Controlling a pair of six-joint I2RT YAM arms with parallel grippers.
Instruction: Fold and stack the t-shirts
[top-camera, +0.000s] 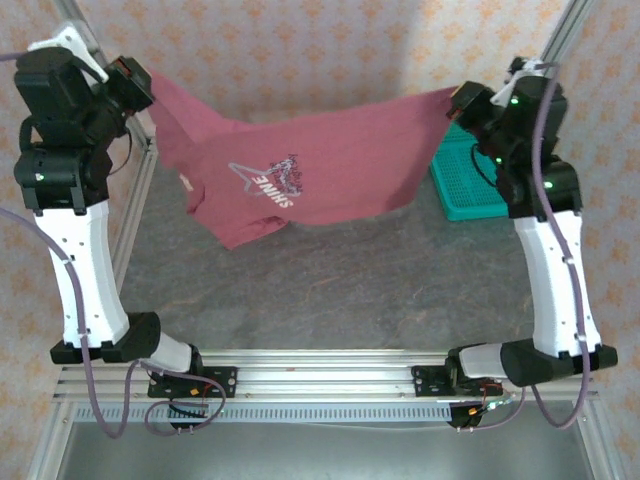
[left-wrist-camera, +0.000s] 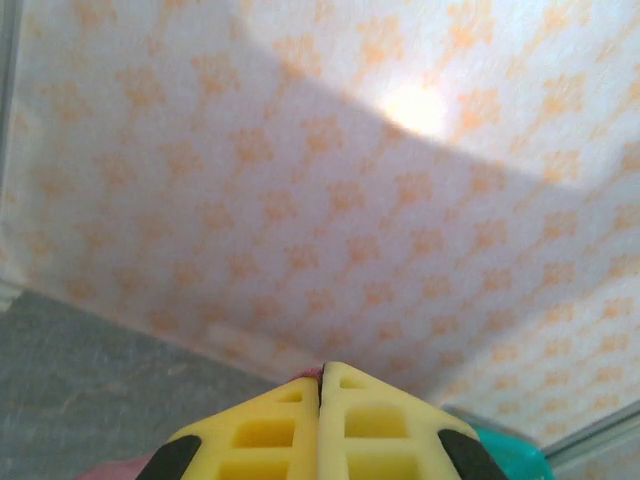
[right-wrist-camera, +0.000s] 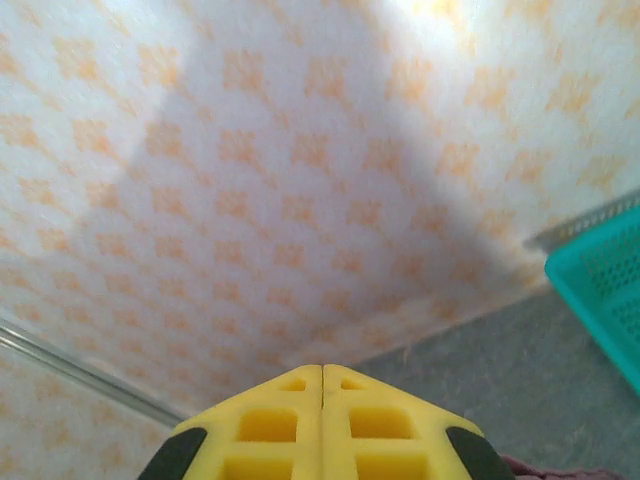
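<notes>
Fingers (left-wrist-camera: 270, 430) of the left gripper (top-camera: 135, 88) and right gripper (top-camera: 462, 100) were clamped shut on opposite ends of the maroon short-sleeved cotton t-shirt (top-camera: 320, 170) — it hung stretched between them, long axis side to side, above the grey table (top-camera: 330, 280).

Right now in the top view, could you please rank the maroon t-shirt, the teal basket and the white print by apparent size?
1. maroon t-shirt, clearly largest.
2. teal basket, partly hidden by the right arm.
3. white print, near the basket's visible part in size, so unsure.
</notes>
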